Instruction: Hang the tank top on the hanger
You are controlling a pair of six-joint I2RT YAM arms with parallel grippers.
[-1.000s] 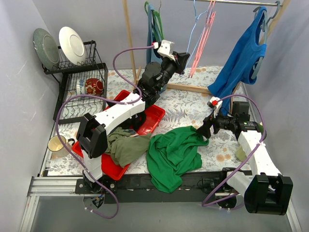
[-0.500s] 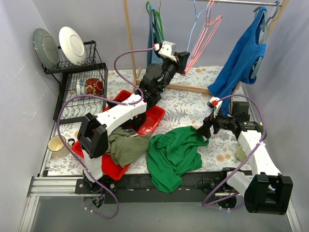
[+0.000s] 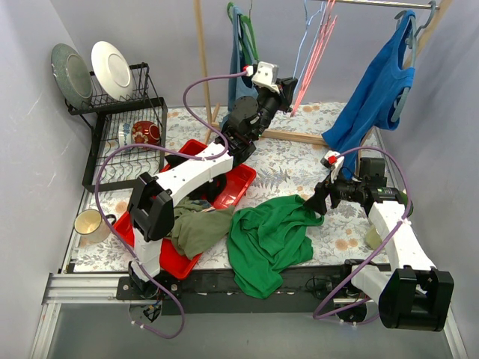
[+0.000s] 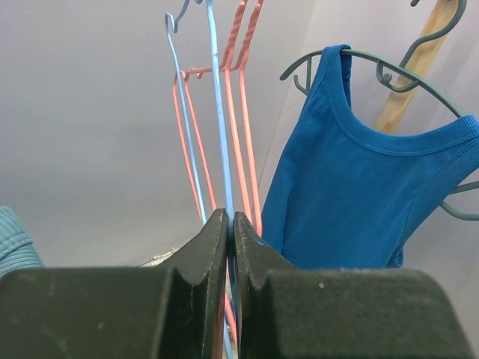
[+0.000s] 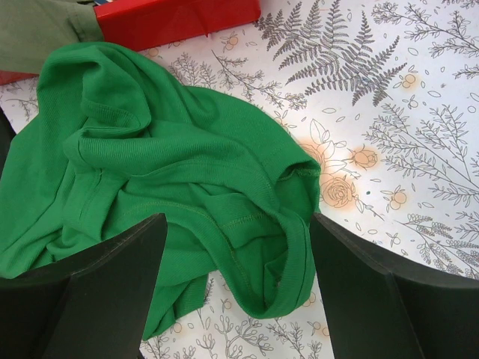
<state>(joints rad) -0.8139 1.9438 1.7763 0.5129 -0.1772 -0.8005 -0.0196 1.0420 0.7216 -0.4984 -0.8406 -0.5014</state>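
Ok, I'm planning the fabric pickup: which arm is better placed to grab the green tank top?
Right. The right gripper hovers open directly over the tank top; the left gripper is up at the back, shut on the hanger.

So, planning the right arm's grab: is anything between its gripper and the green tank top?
Nothing visible does. The right gripper hangs open over the tank top, with only bare fabric beneath it.
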